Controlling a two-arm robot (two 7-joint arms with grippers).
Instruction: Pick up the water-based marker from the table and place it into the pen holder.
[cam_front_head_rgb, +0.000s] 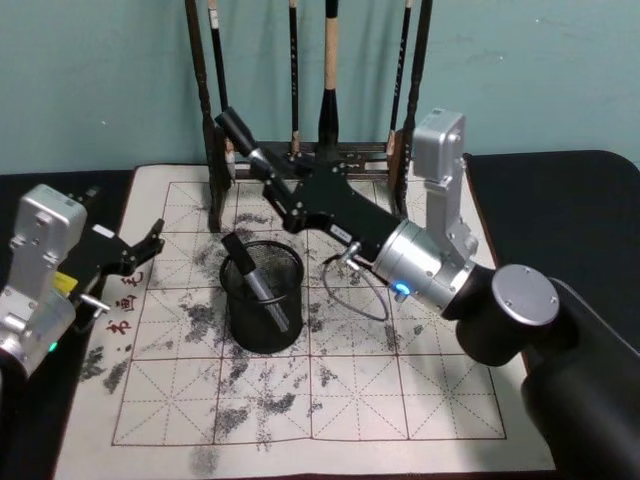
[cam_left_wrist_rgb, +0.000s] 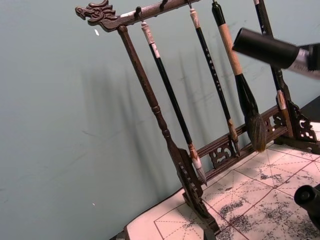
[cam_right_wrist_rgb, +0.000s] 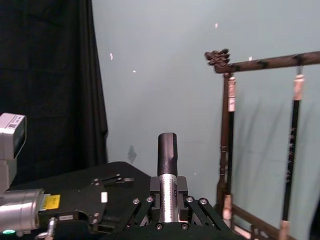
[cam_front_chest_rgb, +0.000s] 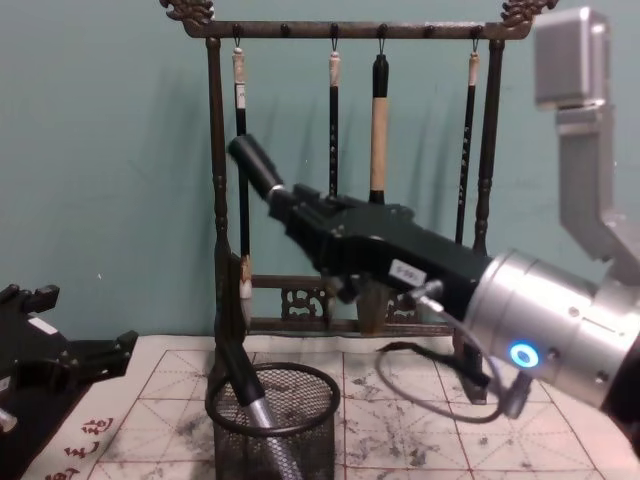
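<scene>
Head: right gripper (cam_front_head_rgb: 272, 172) pinches marker (cam_front_head_rgb: 238, 132), up behind holder (cam_front_head_rgb: 262, 325); I'd bring it over the mouth, tip it steeper, then release.
Head: left gripper (cam_front_head_rgb: 147, 248) spread, parked left of holder.
Right wrist: jaws clamp marker's silver barrel, dark end free.
Chest: right arm slants up leftward above holder; marker well above rim.

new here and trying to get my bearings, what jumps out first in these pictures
The right gripper stands out first, raised over the far part of the ink-stained mat and shut on a black-capped marker that points up toward the brush rack. Below it stands the black mesh pen holder with a second marker leaning inside. The left gripper rests open at the mat's left edge.
</scene>
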